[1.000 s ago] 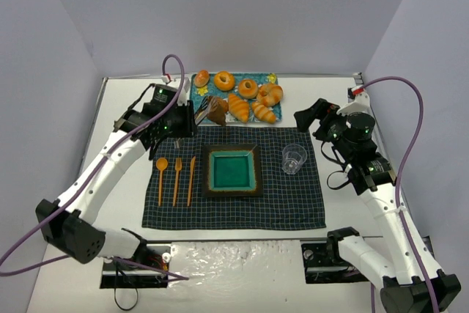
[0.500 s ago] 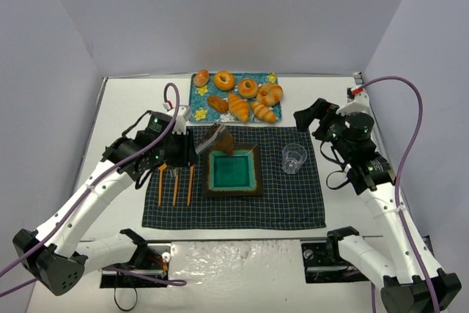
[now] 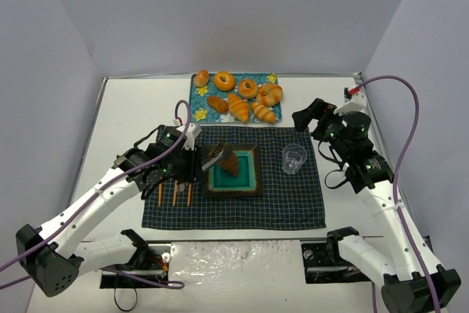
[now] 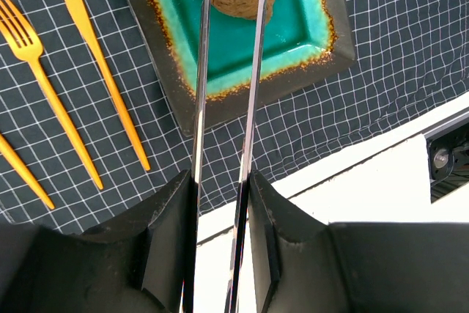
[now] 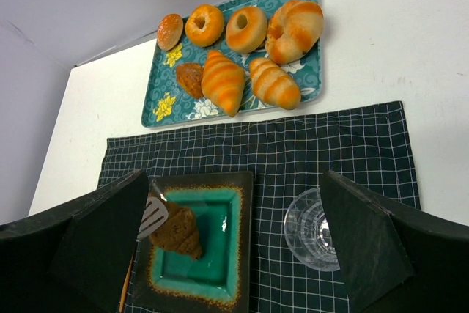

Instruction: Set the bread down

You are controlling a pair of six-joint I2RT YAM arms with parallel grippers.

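Over the checked placemat (image 3: 293, 203) the left arm (image 3: 102, 196) has swung from the pastry tray (image 3: 194, 100) to the teal plate (image 3: 245, 179), so the left end effector (image 4: 221, 203), squeezing tongs (image 4: 201, 93) that pinch the bread (image 3: 229, 161) on or just above the glaze, seems ready to release, while the right end effector (image 3: 306, 116) waits spread.

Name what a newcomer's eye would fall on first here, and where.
The dark brown bread, pinched in metal tongs held by the left gripper, is over the middle of the teal plate on the checked cloth. Behind the cloth lies a blue tray of golden pastries.
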